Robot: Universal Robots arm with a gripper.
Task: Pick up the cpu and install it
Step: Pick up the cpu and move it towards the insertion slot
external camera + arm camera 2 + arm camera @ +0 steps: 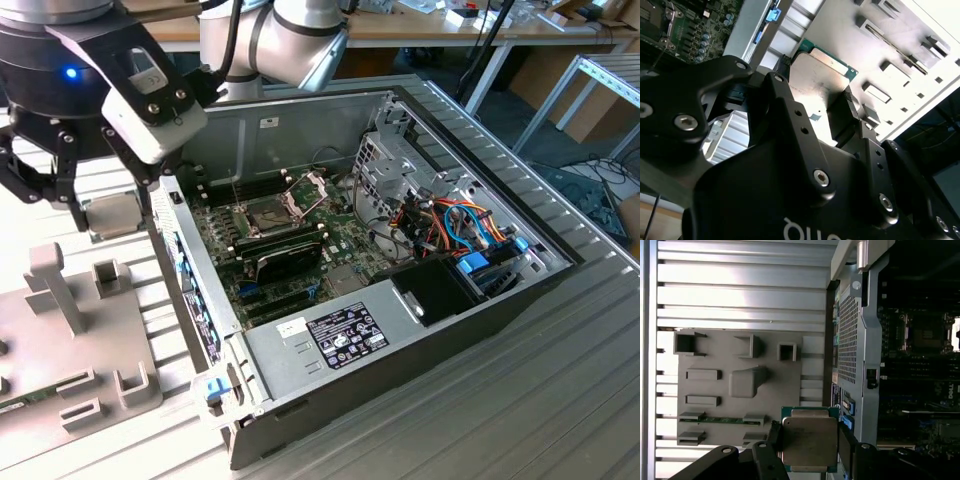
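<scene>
First wrist view: fingers (847, 442) clamped tight on two opposite edges of the cpu (807, 440), between the grey fixture tray (740, 405) and the open computer case (860, 340).

cpu (809, 442) in tool (810, 440), beside computer case (290, 125)

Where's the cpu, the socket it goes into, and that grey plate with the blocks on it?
the cpu (809, 442): first wrist view, middle of its silver top.
the socket (262, 215): exterior view, its open centre.
the grey plate (785, 390): first wrist view, a bare patch of its surface.
</scene>
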